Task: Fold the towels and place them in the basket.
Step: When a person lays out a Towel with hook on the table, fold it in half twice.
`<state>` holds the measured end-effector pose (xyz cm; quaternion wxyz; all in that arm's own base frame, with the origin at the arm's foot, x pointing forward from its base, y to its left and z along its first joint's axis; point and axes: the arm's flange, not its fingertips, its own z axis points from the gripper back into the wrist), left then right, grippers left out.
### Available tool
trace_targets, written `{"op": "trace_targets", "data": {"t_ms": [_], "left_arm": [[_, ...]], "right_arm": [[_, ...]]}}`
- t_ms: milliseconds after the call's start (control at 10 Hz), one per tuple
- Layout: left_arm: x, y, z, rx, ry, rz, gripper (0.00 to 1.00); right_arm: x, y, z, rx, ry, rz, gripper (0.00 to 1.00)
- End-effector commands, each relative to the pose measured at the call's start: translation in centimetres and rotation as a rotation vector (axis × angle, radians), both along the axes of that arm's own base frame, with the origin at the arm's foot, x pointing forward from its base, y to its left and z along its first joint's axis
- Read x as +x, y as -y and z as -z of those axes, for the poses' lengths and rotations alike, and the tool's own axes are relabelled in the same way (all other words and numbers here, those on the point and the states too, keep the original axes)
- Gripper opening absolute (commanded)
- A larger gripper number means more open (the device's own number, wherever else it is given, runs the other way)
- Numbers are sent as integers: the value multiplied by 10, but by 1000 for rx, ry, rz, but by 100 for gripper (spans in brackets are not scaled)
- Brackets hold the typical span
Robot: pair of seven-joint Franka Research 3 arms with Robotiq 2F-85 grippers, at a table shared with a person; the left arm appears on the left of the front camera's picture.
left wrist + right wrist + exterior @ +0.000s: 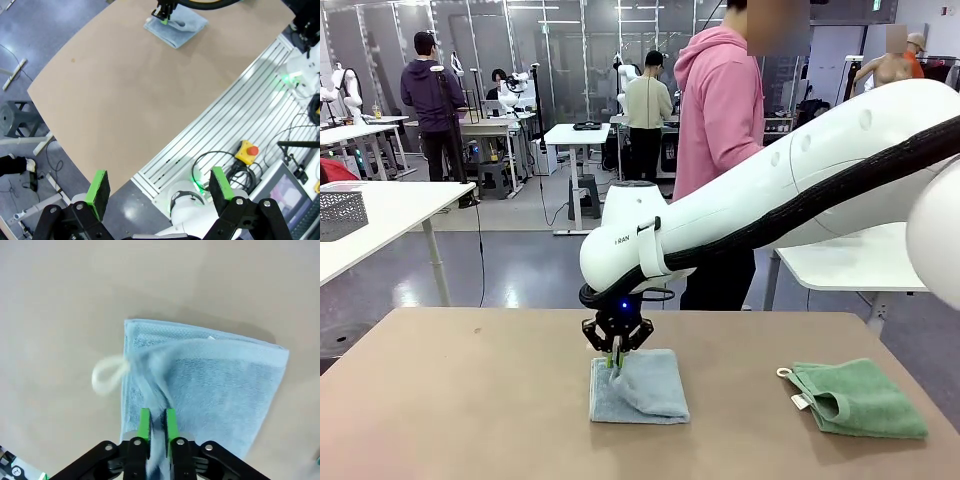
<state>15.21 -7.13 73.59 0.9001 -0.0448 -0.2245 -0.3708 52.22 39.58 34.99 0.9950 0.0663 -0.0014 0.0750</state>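
Grey-blue towel [640,388] lies folded near the middle of the brown desk [470,400], one corner pulled up off the fold. The right claw [616,361] hangs over its far left part, green pads [144,426] close together with a raised strip of the cloth between them; the white loop [106,375] dangles blurred beside it. The mint green towel [855,398] sits folded at the desk's right, well apart. The left claw [160,192] is spread wide and holds nothing, off the desk's near edge.
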Motion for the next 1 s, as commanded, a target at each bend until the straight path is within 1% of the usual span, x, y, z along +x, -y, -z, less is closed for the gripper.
{"op": "trace_targets", "data": {"t_ms": [0,100,200,400,500,600,700,900], "left_arm": [[0,-1,0,4,-7,-5,100],[0,-1,0,4,-7,-5,100],[0,-1,0,4,-7,-5,100],[0,-1,0,4,-7,-5,100],[0,-1,0,4,-7,-5,100],[0,-1,0,4,-7,-5,100],[0,-1,0,4,-7,-5,100],[0,-1,0,4,-7,-5,100]], "right_arm": [[6,1,-5,20,-16,2,62],[6,1,-5,25,-18,4,88],[6,3,-6,33,-18,8,100],[6,11,-8,55,-14,17,100],[7,16,-8,70,-15,22,91],[8,21,-6,78,-8,21,96],[10,6,-6,36,-13,31,96],[10,6,-6,36,-13,31,96]]}}
